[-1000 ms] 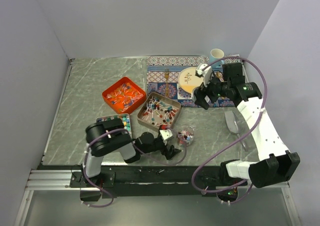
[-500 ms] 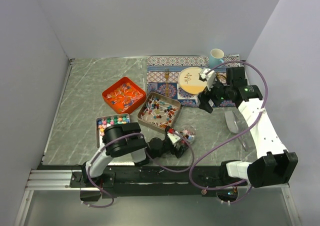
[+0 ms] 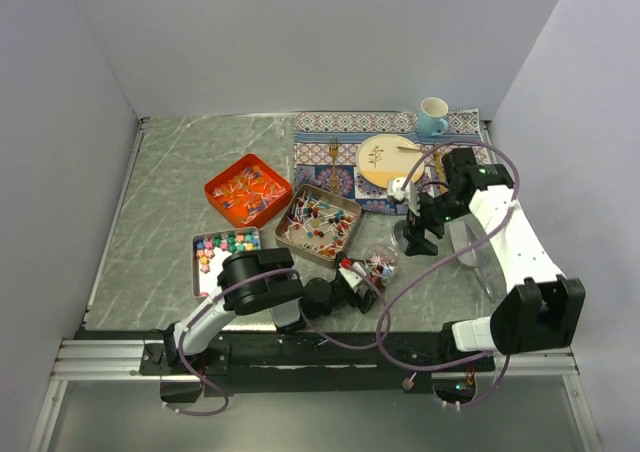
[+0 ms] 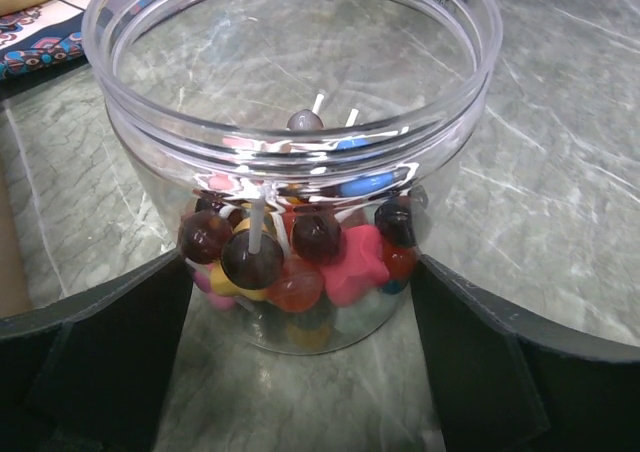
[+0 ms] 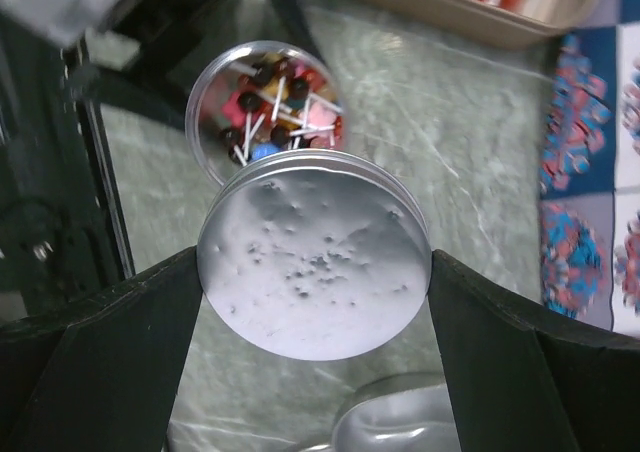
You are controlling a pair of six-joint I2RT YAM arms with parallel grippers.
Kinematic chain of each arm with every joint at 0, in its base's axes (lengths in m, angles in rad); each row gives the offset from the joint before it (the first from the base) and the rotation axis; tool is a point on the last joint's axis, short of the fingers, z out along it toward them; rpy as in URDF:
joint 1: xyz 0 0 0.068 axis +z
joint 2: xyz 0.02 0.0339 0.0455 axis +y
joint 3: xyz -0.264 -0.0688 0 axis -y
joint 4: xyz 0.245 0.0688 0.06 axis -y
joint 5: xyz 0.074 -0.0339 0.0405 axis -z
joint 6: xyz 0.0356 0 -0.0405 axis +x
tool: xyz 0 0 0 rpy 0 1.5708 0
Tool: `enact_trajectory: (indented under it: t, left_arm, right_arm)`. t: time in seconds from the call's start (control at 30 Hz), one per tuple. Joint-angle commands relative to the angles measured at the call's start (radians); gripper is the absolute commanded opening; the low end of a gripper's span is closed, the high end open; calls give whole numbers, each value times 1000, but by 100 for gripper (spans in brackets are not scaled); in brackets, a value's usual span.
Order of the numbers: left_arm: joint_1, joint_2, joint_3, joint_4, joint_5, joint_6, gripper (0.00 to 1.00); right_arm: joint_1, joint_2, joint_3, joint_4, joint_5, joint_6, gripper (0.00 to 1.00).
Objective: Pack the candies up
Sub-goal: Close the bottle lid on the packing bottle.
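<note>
A clear open jar (image 4: 300, 92) holds round lollipops and chunky pink, yellow and blue candies (image 4: 300, 252). My left gripper (image 4: 302, 272) is closing round its base, one finger on each side. In the top view the jar (image 3: 376, 265) stands at the table's near middle, with the left gripper (image 3: 356, 276) at its left. My right gripper (image 5: 315, 262) is shut on a round silver lid (image 5: 312, 252), held above and just right of the jar (image 5: 265, 102); it is also in the top view (image 3: 414, 238). More candies fill a metal tray (image 3: 318, 224), an orange tray (image 3: 247, 189) and a small tin (image 3: 225, 248).
A patterned placemat (image 3: 345, 152) at the back carries a plate (image 3: 385, 159), a fork and a blue mug (image 3: 432, 117). A scoop lies right of the right gripper; its rim shows in the right wrist view (image 5: 400, 417).
My left gripper swung right and came round the jar. My right arm carried the lid from over the plate forward and down toward the jar.
</note>
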Motion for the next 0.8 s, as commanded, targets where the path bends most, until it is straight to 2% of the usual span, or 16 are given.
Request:
enact_trajectory:
  t: [0.0, 0.23, 0.33, 0.77]
  left_arm:
    - [4, 68, -101, 159, 74, -28, 87]
    - [9, 80, -98, 150, 97, -22, 81]
    - [10, 84, -100, 152, 116, -26, 80]
    - [10, 91, -95, 144, 120, -46, 80]
  right_arm:
    - [55, 21, -12, -168, 8, -286, 91]
    - [195, 34, -102, -43, 39, -377, 91]
    - [250, 31, -150, 43, 62, -345, 91]
    - [270, 113, -124, 140, 92, -268, 90]
